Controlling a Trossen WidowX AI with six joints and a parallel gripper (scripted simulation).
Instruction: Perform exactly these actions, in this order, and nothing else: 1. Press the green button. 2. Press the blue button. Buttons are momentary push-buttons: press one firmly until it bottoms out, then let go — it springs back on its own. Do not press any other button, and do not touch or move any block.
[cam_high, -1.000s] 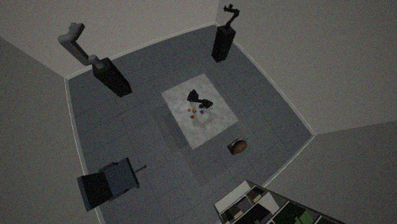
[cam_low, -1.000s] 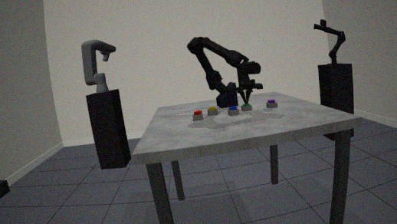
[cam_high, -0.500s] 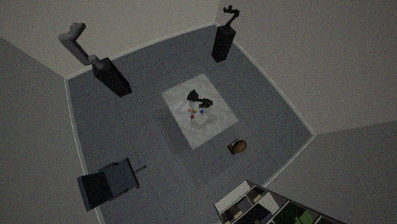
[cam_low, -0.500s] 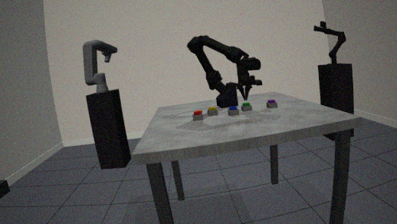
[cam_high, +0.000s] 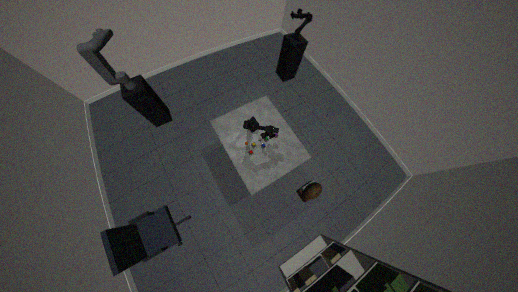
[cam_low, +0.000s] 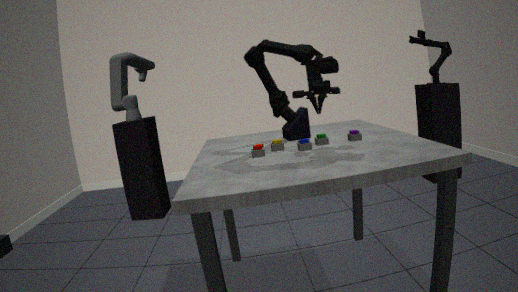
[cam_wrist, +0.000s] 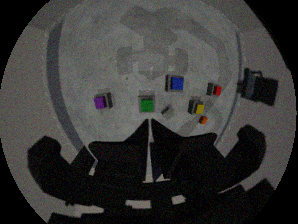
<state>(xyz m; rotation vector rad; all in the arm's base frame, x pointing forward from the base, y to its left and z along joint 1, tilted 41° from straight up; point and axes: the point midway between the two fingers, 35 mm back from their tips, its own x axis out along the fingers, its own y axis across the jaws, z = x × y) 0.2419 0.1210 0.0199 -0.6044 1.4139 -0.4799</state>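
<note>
The small blue push-button (cam_wrist: 176, 83) on its grey base, just right of centre in the wrist view, looks stiff and springy — press straight down on its cap. Beside it sits the green push-button (cam_wrist: 147, 103). Claw (cam_low: 318, 109) pressed together, empty, high above the grey worktop (cam_low: 350, 165).

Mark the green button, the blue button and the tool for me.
green button (cam_low: 321, 136), exterior view, on its green cap
blue button (cam_low: 304, 141), exterior view, on its blue cap
tool (cam_low: 319, 109), exterior view, at the shut fingertips, raised above the green button
</note>
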